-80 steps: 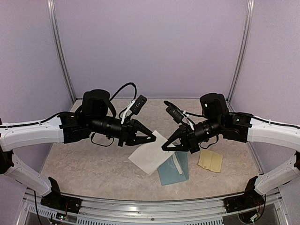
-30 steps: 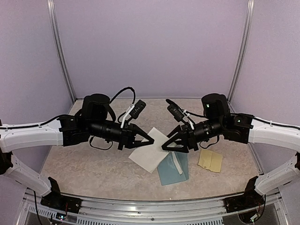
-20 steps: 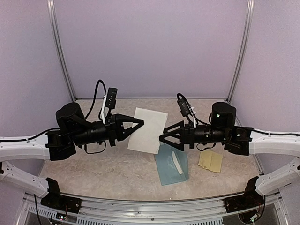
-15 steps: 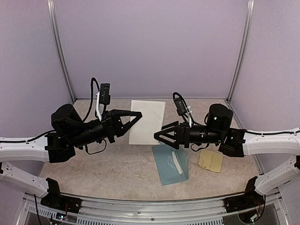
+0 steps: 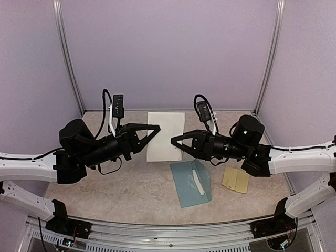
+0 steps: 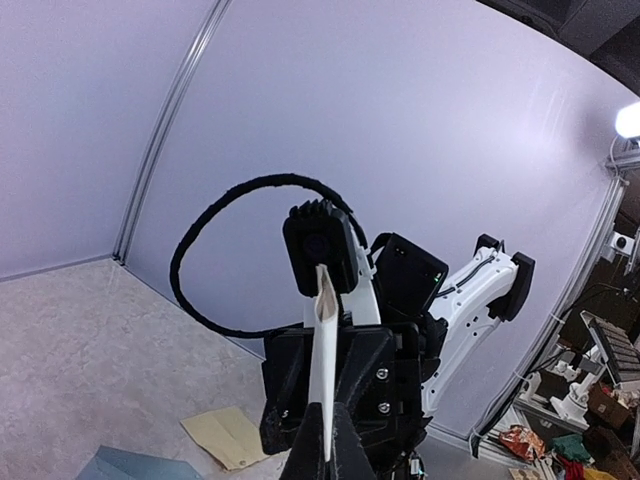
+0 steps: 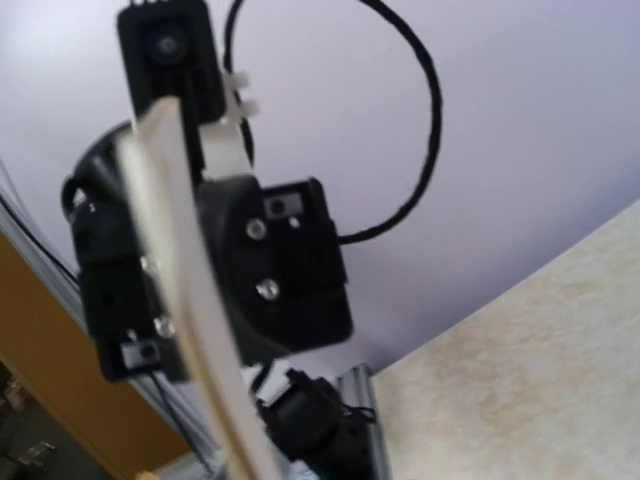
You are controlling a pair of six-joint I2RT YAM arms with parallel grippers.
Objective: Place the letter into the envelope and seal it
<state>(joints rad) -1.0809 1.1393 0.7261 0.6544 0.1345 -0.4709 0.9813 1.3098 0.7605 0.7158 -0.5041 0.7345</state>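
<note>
The white letter point(image 5: 164, 137) hangs in the air above the table, held flat toward the top camera. My left gripper point(image 5: 157, 127) is shut on its upper left edge. My right gripper point(image 5: 172, 141) comes in from the right, and its fingers converge to a point on the sheet. The left wrist view shows the letter point(image 6: 325, 350) edge-on, rising from between my left gripper's point(image 6: 328, 442) fingers. The letter point(image 7: 185, 260) also crosses the right wrist view edge-on; my own fingers are hidden there. The teal envelope point(image 5: 191, 184) lies flat below, with a white strip point(image 5: 198, 181) on it.
A yellow-tan sticker sheet point(image 5: 235, 180) lies right of the envelope. Lilac walls with metal corner posts point(image 5: 67, 58) close in the beige table point(image 5: 121, 184). Both wrist cameras and their looping cables point(image 5: 202, 105) stand apart, on either side of the letter.
Both arms lifted the letter higher and turned it upright. The right gripper let go, opened, and is now closing again on the sheet's right part. The envelope stayed put.
</note>
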